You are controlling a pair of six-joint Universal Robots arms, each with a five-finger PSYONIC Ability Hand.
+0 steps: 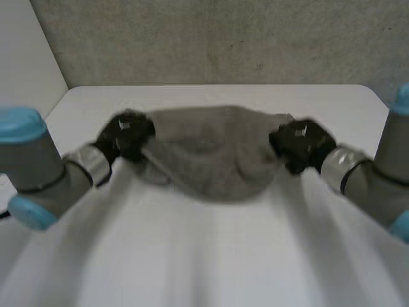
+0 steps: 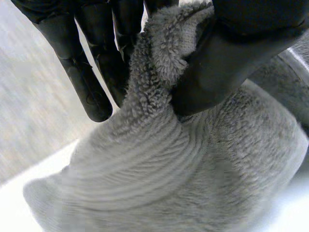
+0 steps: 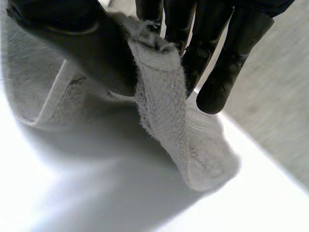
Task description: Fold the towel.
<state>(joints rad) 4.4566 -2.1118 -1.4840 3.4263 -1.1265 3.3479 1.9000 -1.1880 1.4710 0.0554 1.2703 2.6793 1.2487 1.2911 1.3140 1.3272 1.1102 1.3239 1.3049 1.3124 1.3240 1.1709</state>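
L hand & R hand pinch towel at opposite ends.

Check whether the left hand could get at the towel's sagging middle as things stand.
Probably not without letting go. The left hand is pinching the towel at its left end between thumb and fingers, and the right hand holds the other end, so the middle sags between them.
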